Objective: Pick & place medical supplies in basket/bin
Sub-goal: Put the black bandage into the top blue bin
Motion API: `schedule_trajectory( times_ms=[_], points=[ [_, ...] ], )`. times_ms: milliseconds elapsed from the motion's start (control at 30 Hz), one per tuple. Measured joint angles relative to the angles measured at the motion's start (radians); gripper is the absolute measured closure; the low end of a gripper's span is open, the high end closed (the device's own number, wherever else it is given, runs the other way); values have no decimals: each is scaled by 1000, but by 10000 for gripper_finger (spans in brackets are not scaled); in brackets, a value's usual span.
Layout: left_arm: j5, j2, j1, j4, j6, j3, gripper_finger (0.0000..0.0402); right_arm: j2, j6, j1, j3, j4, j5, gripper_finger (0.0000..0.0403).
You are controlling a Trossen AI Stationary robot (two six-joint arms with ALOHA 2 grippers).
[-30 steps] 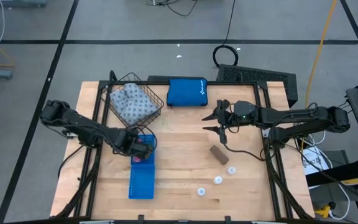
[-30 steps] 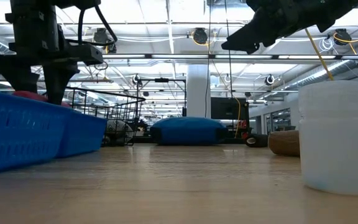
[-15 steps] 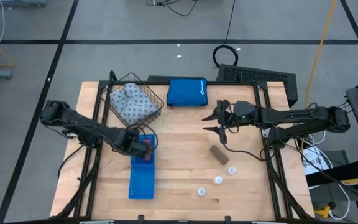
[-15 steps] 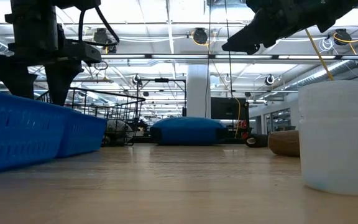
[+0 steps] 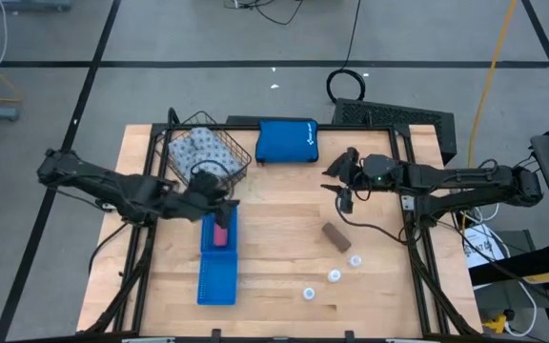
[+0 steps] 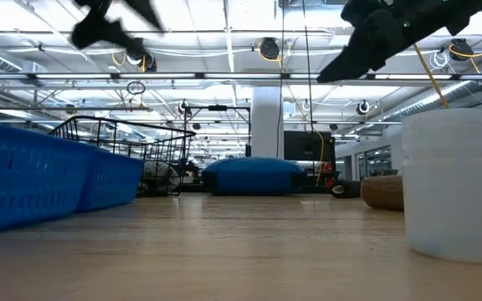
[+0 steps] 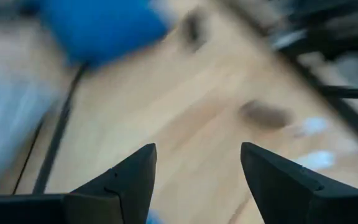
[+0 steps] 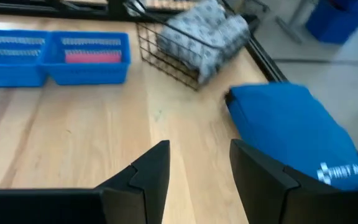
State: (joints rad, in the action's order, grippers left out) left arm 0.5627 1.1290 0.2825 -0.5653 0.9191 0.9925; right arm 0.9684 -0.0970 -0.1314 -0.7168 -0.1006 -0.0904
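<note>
The pink roll [image 5: 220, 234] lies in the far compartment of the blue tray [image 5: 216, 278]; it also shows in the right wrist view [image 8: 92, 56]. My left gripper [image 5: 225, 201] hangs open above that end of the tray, holding nothing. The grey-blue pack [image 5: 201, 152] rests in the wire basket [image 5: 239, 155]. My right gripper [image 5: 340, 184] hovers open over bare wood near the table's middle. The brown roll [image 5: 336, 236] and three white bottles [image 5: 334, 275] lie on the table toward its near right.
A bright blue zip pouch [image 5: 287, 141] lies at the far edge, between the basket and my right gripper. Bare wood stretches between the tray and the brown roll. Black frame rails [image 5: 410, 191] run along the table's sides.
My left gripper has opened and let go of the pink roll, which now lies in the tray's far compartment. The gripper has then risen well clear of the tray and rolled over. My right gripper has tipped a little.
</note>
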Motion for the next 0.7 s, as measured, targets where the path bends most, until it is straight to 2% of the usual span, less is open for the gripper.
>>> schedule_trajectory(
  times_ms=[167,267,400,467,633,700],
  points=[
    [-16,-37,3,362,-601,0,158,-8,80,0,47,-3,-13,248],
    [-47,-48,2,484,-824,0,158,-7,90,-6,96,0,-42,248],
    [-66,-46,-18,473,-930,-1,158,-2,108,-31,174,73,-172,248],
    [-95,-55,-41,448,-930,-2,158,9,126,-68,187,83,-218,247],
    [-349,-102,-138,461,-937,-45,158,93,140,-232,170,70,-174,227],
    [-402,-124,-182,501,-936,-89,158,148,137,-310,147,78,-151,216]
  ],
)
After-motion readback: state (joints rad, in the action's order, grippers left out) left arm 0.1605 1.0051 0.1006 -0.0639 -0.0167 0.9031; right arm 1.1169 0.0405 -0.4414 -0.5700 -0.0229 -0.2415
